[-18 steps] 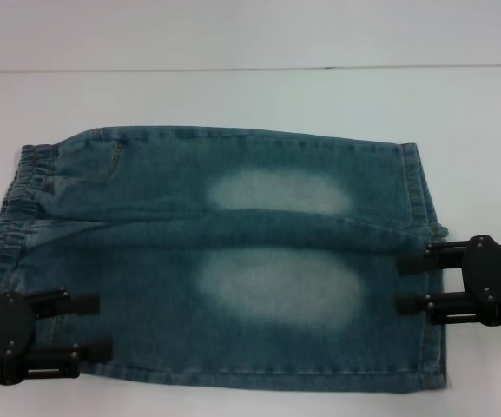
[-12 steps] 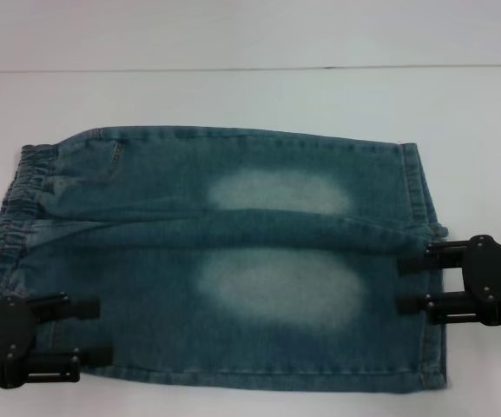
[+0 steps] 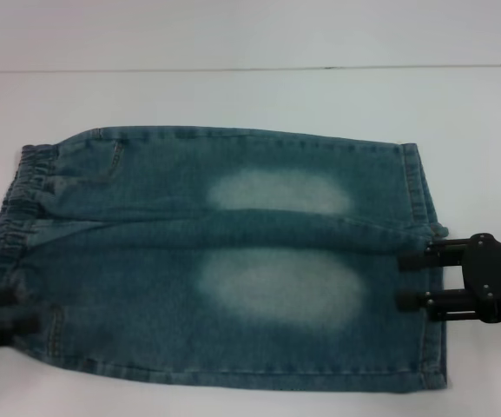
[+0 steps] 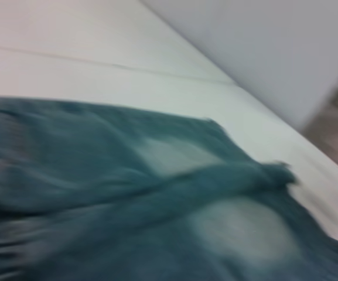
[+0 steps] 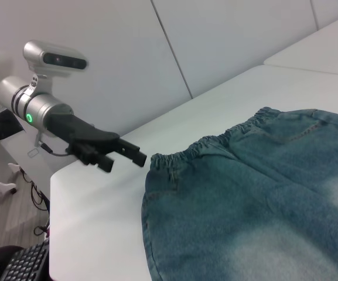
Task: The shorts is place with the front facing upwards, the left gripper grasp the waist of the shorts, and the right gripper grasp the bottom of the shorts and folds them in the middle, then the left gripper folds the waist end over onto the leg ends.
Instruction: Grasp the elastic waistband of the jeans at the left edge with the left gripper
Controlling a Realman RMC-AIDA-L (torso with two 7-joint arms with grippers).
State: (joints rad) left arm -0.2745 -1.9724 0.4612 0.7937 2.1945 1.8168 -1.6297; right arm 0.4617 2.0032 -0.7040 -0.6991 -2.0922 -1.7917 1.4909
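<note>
The left gripper hung just off the waist, fingers apparently parted, holding nothing. The right gripper lay open over the hems.

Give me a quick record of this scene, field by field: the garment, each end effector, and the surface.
garment: denim shorts lying flat, front up, not yet folded
waist: ruched band on the robot's left
leg ends: stitched hems on the robot's right
left end effector: beside the waist, off the fabric, holding nothing, fingers apart
right end effector: fingers apart at the near hem
surface: white table
</note>
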